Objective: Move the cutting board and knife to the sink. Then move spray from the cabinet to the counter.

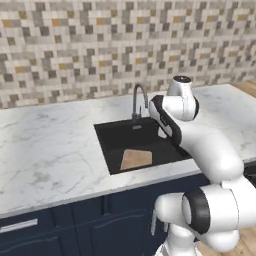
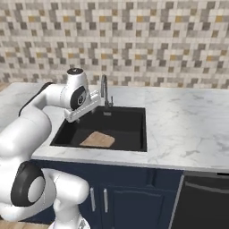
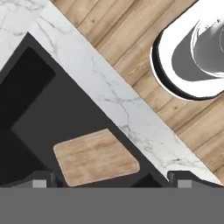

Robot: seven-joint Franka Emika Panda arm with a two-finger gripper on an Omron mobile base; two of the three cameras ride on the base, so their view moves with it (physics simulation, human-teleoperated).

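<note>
One brown wooden cutting board [image 3: 95, 161] lies in your black recessed sink [image 3: 65, 109]; your gripper [image 3: 111, 183] hangs spread wide, fingertips cropped, no lettering legible.

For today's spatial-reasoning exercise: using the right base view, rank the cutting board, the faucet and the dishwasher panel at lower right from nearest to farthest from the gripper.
1. Faucet, just behind the gripper.
2. Cutting board, in the sink below it.
3. Dishwasher panel, far lower right under the counter.

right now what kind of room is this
A kitchen, it seems, and a rendered one: a black sink with a gooseneck faucet is set in a white marble counter over navy drawers, backed by a mosaic tile wall. A cutting board lies in the sink.
</note>
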